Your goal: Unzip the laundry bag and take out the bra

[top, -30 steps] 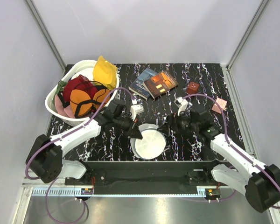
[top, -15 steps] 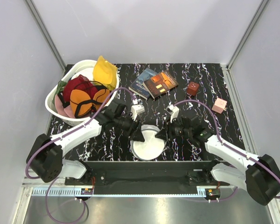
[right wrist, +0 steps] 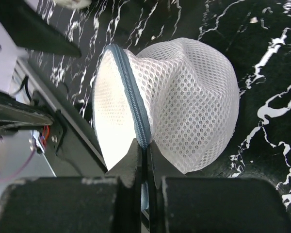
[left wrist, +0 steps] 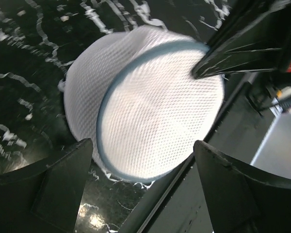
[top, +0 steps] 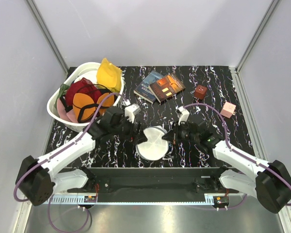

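Note:
The laundry bag point(top: 153, 142), a white mesh dome with a grey-blue zip round its flat end, lies near the table's front edge, tipped on its side. My right gripper point(top: 169, 138) is at its right side. In the right wrist view this gripper point(right wrist: 146, 151) is shut on the zipped seam point(right wrist: 132, 99) of the bag point(right wrist: 189, 97). My left gripper point(top: 140, 139) stands open just left of the bag. In the left wrist view its fingers point(left wrist: 53, 187) sit wide apart below the bag point(left wrist: 150, 107), touching nothing. The bra does not show.
A white plastic basket point(top: 53, 104) full of coloured clothes stands at the back left. Two books point(top: 160, 86) lie at the back middle. A dark red cube point(top: 200, 91) and a pink cube point(top: 227, 109) sit at the right. The table's front rail runs directly below the bag.
My left gripper has opened and let go of the bag. My right gripper has come in from the right and shut on the zip seam.

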